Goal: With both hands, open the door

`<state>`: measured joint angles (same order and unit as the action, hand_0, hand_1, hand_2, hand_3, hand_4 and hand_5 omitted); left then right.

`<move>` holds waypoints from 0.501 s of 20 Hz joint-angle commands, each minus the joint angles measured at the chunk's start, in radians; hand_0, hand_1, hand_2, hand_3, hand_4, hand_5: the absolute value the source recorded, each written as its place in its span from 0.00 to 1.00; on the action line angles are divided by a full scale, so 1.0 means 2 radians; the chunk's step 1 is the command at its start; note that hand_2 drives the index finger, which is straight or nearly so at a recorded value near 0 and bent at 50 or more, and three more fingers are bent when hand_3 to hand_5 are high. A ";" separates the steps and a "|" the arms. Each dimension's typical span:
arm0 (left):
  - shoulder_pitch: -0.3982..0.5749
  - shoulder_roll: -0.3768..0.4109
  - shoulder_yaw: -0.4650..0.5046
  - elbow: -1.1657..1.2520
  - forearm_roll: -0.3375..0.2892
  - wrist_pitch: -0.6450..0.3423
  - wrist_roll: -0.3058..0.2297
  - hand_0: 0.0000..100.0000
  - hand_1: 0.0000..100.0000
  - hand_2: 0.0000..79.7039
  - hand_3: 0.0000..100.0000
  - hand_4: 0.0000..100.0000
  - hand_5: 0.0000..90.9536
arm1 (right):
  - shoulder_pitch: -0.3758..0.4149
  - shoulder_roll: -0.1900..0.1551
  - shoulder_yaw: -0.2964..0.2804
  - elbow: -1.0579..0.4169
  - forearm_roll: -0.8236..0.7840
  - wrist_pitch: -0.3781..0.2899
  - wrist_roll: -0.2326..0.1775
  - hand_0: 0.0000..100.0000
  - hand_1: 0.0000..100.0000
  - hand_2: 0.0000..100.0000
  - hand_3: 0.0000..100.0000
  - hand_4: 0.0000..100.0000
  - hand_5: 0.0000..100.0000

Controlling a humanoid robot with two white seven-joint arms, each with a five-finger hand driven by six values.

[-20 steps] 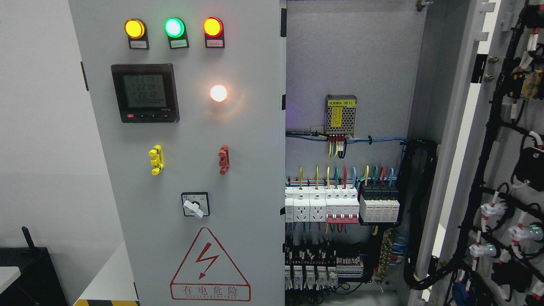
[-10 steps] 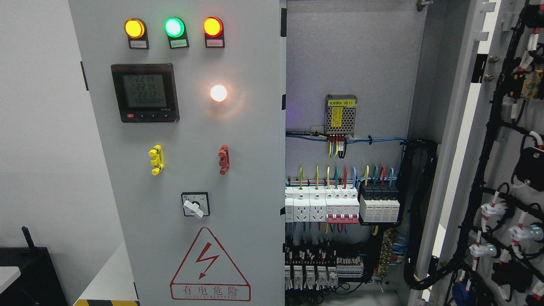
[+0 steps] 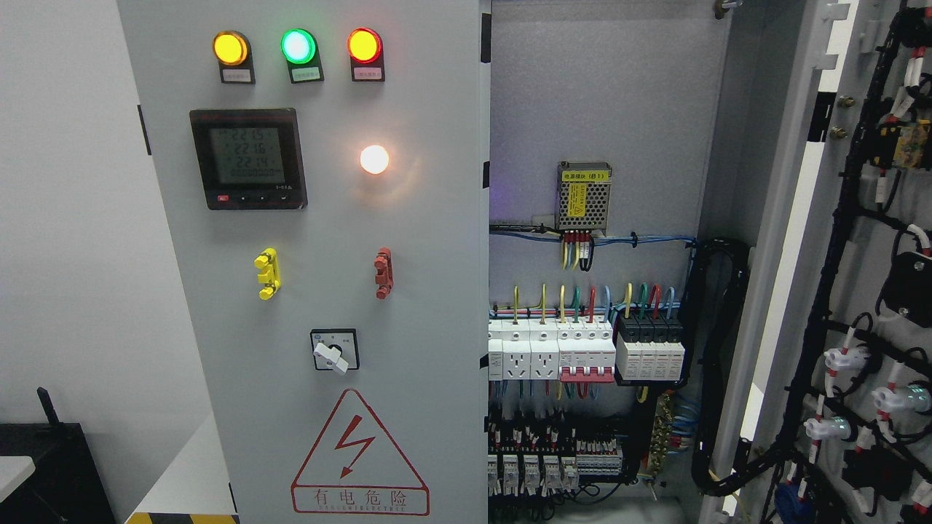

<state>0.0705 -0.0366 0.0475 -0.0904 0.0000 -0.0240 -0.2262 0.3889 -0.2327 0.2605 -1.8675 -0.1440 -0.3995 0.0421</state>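
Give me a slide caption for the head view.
Electrical cabinet: left door closed, right door swung open, wiring exposed; no robot hands visible.

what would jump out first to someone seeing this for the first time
Three lit lamps, amber, green and red, run along the top of the closed left door, with a red lightning warning triangle at its foot. To the right, the right door is open, baring coloured wiring and breakers.

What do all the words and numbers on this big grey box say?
"有电危险": red warning triangle on the closed left door.
"2215", "2216", "2214", roughly: digital meter.
"电源模块 (B1)", roughly: yellow label on the power supply.
Tags under the three indicator lamps: too small to read.
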 commanded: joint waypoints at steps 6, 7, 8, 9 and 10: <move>0.000 0.000 0.000 0.000 0.012 -0.003 0.000 0.00 0.00 0.00 0.00 0.00 0.00 | -0.091 0.028 0.002 0.000 -0.001 0.092 0.002 0.38 0.00 0.00 0.00 0.00 0.00; 0.000 0.000 0.000 0.000 0.012 -0.002 0.000 0.00 0.00 0.00 0.00 0.00 0.00 | -0.096 0.035 0.002 0.000 -0.001 0.098 0.002 0.38 0.00 0.00 0.00 0.00 0.00; 0.000 0.000 0.000 0.000 0.012 -0.002 0.000 0.00 0.00 0.00 0.00 0.00 0.00 | -0.102 0.041 0.002 0.000 -0.001 0.108 0.002 0.38 0.00 0.00 0.00 0.00 0.00; 0.000 0.000 0.000 0.000 0.012 -0.002 0.000 0.00 0.00 0.00 0.00 0.00 0.00 | -0.108 0.046 0.002 0.000 -0.001 0.120 0.002 0.38 0.00 0.00 0.00 0.00 0.00; 0.000 0.000 0.000 0.000 0.012 -0.002 0.000 0.00 0.00 0.00 0.00 0.00 0.00 | -0.116 0.052 0.002 -0.001 -0.001 0.133 0.002 0.38 0.00 0.00 0.00 0.00 0.00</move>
<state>0.0705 -0.0367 0.0475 -0.0904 0.0000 -0.0274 -0.2245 0.2331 -0.1966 0.2631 -1.8682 -0.1452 -0.1927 0.0460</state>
